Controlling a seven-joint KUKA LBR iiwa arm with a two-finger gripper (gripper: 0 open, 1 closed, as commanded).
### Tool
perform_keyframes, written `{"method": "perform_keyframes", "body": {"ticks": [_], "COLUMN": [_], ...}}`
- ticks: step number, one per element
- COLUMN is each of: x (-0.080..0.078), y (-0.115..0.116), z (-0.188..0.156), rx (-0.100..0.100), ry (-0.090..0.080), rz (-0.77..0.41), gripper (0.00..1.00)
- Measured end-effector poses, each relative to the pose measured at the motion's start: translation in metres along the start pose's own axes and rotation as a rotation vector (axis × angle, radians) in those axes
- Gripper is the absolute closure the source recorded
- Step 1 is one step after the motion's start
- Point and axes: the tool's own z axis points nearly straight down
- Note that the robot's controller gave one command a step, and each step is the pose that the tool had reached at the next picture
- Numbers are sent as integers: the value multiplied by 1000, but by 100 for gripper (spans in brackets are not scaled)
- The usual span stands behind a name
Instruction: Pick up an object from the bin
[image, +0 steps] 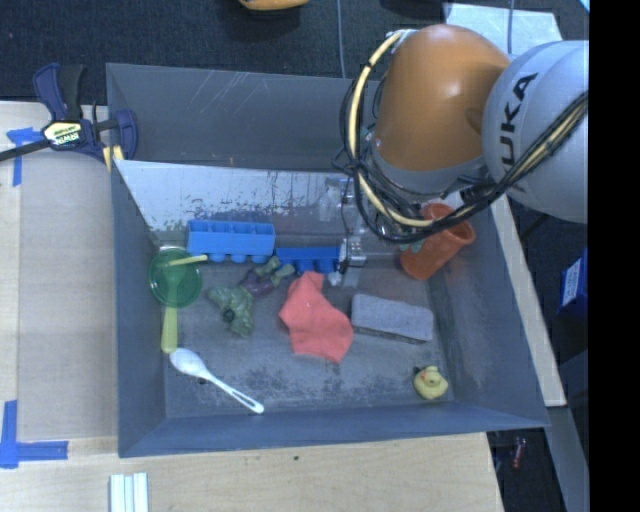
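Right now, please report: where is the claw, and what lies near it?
Claw low at back of bin, at one end of the dark blue block. Red cloth just in front, grey sponge beside it. Orange cup close by.

The arm (545, 110) leans in from the right, orange-covered wrist (435, 95) pointing down.
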Motion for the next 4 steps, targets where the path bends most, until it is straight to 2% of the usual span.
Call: {"method": "perform_keyframes", "body": {"ticks": [1,2,3,4], "x": [-1,-6,-2,-8], "y": [0,-12,-34,-44], "z": [-5,56,133,160], "rx": [-1,0,-1,-4], "ry": [-8,-13,-22,-24], "rz": [1,-57,-77,-63], "gripper": [0,0,0,0]}}
